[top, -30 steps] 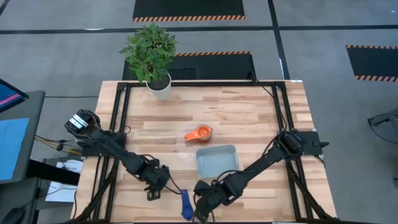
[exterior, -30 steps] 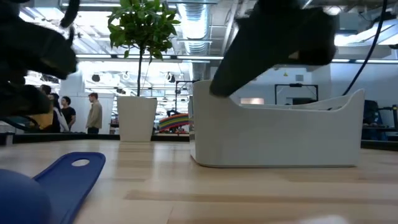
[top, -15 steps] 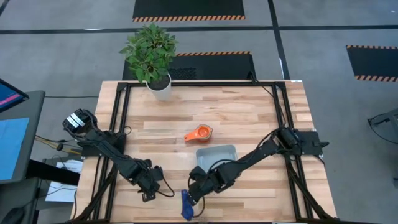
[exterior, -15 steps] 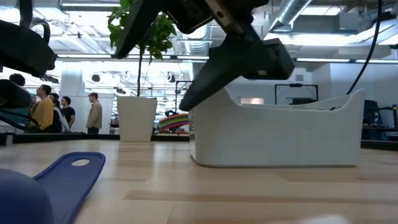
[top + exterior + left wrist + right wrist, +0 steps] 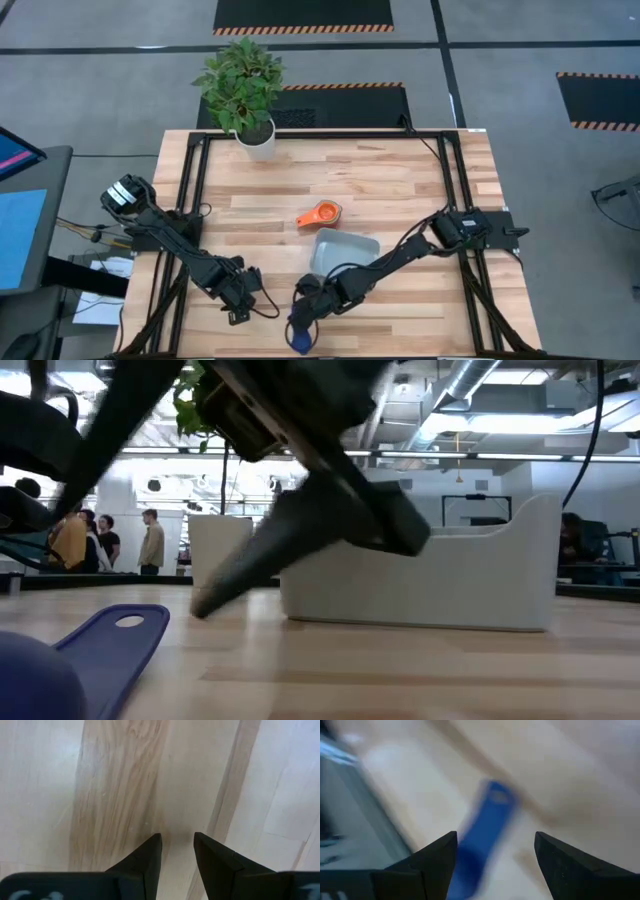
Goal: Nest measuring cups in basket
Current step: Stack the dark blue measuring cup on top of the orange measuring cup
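Down at the table's near edge, right tool (image 5: 303, 322) gapes over dark blue cup (image 5: 299, 335).

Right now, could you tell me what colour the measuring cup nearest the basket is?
Orange: the measuring cup lies beside the basket, clearest in the high view.

Two dark jointed arms — black cables, flat tapered black fingers (image 5: 436, 865).
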`<move>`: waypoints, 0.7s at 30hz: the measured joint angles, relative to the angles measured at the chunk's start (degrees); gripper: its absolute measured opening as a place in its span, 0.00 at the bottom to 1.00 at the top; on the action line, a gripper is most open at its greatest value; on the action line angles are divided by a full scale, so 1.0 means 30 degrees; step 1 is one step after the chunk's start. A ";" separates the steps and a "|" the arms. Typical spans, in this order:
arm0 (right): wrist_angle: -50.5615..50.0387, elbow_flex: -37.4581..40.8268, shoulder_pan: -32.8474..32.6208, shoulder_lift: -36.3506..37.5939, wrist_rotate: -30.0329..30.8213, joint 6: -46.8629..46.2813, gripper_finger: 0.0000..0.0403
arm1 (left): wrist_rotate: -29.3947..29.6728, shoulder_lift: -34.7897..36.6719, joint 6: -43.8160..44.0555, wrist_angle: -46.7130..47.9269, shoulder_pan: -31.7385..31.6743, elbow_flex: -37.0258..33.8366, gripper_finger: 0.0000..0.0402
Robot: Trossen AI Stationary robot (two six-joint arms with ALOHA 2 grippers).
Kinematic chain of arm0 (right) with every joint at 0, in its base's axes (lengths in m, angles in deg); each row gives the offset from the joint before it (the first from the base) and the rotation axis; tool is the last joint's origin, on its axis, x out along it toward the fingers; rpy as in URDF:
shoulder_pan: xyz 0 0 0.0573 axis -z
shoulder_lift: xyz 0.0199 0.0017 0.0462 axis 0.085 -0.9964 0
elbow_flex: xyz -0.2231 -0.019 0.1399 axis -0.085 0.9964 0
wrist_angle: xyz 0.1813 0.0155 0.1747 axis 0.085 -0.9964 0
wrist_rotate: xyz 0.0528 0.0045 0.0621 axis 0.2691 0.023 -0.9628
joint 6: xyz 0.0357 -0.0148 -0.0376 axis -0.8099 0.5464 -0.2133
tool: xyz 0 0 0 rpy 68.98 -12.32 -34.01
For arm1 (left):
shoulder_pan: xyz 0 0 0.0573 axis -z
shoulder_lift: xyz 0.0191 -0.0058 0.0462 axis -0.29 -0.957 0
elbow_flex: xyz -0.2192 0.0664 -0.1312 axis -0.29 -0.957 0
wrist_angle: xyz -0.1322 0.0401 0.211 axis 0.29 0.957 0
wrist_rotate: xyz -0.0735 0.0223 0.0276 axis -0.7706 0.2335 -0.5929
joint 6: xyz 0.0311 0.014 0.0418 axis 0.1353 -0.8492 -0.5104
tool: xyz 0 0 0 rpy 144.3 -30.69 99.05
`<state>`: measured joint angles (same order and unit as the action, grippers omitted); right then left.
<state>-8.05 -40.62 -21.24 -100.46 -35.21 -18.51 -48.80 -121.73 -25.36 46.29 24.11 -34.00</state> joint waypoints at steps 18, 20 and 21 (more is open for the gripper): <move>0.0435 0.0038 0.0777 -0.0029 0.0748 0.1071 0.72 | 0.0057 0.0000 0.0044 -0.0048 0.0072 0.0015 0.28; 0.0629 0.0038 0.0736 -0.0029 0.0617 0.1203 0.72 | 0.0050 0.0000 0.0036 -0.0048 0.0065 0.0022 0.28; 0.0652 0.0038 0.0686 -0.0029 0.0537 0.1290 0.72 | 0.0050 0.0000 0.0036 -0.0048 0.0065 0.0022 0.28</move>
<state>-6.09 -40.51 -19.18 -100.55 -33.60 -14.64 -48.65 -121.73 -25.25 46.14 24.31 -33.94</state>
